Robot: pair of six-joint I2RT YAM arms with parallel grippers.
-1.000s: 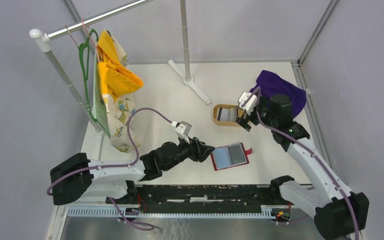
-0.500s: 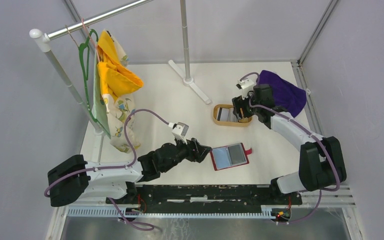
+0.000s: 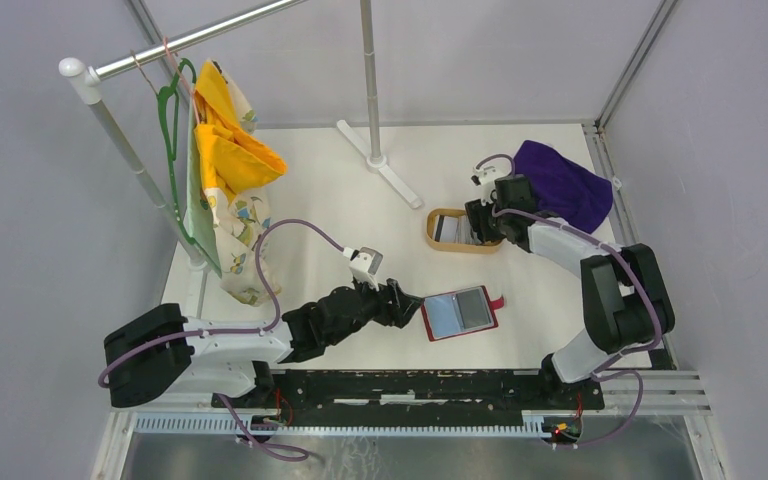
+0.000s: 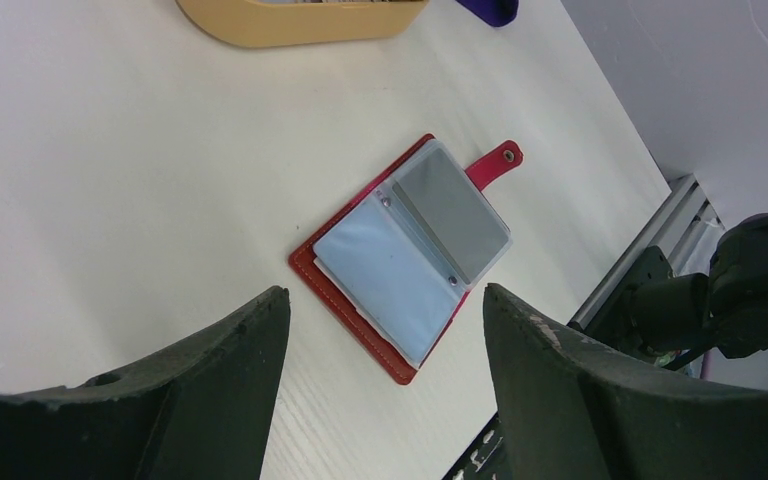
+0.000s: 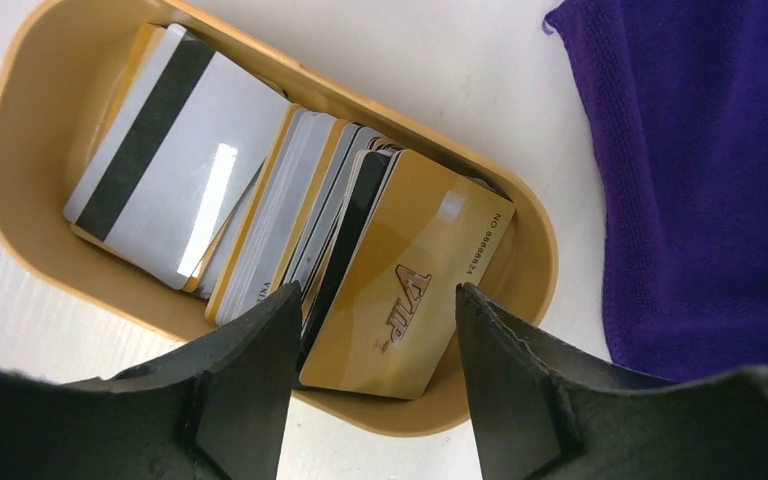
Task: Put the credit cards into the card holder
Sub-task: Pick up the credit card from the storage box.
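The card holder [image 3: 460, 313] lies open on the table, red, with its clear pockets [image 4: 410, 255] empty. My left gripper [image 3: 407, 303] sits just left of it, open and empty [image 4: 385, 335]. The credit cards [image 5: 260, 200] stand packed in a tan oval tray [image 3: 442, 238]. A gold VIP card [image 5: 410, 300] leans at the right end of the stack, and a white card with a black stripe [image 5: 160, 165] lies at the left. My right gripper [image 5: 375, 315] hangs open over the tray [image 3: 482, 222], its fingers straddling the gold card.
A purple cloth [image 3: 560, 192] lies right of the tray [image 5: 700, 180]. A clothes rail with a green hanger and yellow garment [image 3: 225, 150] stands at the left. The rail's foot [image 3: 380, 162] rests on the table behind the tray. The table's near edge [image 4: 620, 270] runs beside the card holder.
The right arm swung in and lowered its gripper over the tray, its jaws narrowing. The left gripper opened wider and drew back slightly from the card holder.
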